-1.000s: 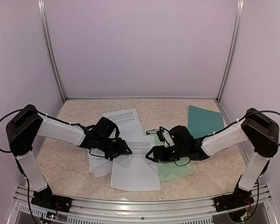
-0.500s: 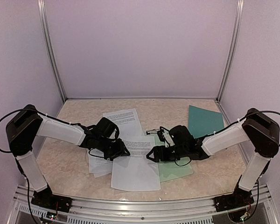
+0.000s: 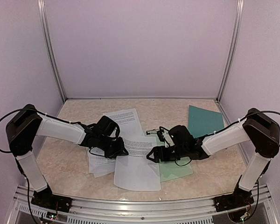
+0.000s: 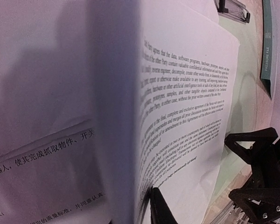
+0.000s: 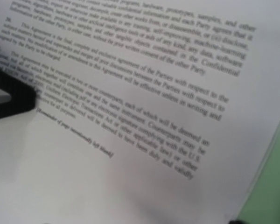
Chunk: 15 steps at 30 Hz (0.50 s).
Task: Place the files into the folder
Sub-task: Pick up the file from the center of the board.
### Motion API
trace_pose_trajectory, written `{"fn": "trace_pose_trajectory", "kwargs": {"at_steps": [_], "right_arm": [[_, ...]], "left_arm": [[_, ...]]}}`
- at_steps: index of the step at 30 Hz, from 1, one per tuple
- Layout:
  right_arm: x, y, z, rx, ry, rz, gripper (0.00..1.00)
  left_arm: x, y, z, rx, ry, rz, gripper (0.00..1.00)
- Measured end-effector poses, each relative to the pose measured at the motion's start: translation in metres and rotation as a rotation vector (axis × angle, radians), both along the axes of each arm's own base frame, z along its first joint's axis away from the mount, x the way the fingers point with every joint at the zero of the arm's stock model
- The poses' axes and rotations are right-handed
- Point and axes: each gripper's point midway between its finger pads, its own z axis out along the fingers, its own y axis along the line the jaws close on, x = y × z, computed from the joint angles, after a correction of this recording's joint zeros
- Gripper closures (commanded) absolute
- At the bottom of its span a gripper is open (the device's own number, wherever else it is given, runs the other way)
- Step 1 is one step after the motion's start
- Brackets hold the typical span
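Left fingers (image 4: 155,209) are nipped together on a buckled-up ridge of the top sheet (image 3: 137,170), at its nine-o'clock edge. The trick from here, I'd say, is a slow, shallow lift so only this page peels off the other files (image 3: 100,164) beneath. Right fingers (image 4: 252,137) stand wide apart, holding nothing, just inside the sheet's three-o'clock edge. The teal folder (image 3: 204,120) lies flat at two o'clock on the desk (image 3: 70,163), well apart.
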Motion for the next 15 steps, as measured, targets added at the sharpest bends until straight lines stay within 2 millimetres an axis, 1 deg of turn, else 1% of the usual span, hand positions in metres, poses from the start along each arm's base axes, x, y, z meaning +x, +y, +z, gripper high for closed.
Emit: {"fn": "trace_pose_trajectory", "kwargs": {"at_steps": [2,6,10,12,15], "right_arm": [[0.000,0.000,0.000,-0.003,0.000,0.001,0.20],[0.000,-0.003,0.001,-0.017,-0.006,-0.004,0.16],[0.004,-0.010,0.005,-0.075,-0.038,-0.008,0.10],[0.013,-0.013,0.015,-0.119,-0.081,-0.019,0.06],[0.034,-0.013,0.045,-0.179,-0.187,-0.025,0.02]], "left_arm": [[0.000,0.000,0.000,0.002,-0.001,-0.003,1.00],[-0.001,0.001,0.002,0.004,-0.009,-0.015,1.00],[-0.001,-0.001,0.013,-0.011,-0.031,-0.041,1.00],[-0.001,-0.003,0.020,-0.017,-0.049,-0.058,1.00],[-0.001,-0.005,0.036,-0.019,-0.086,-0.088,1.00]]}}
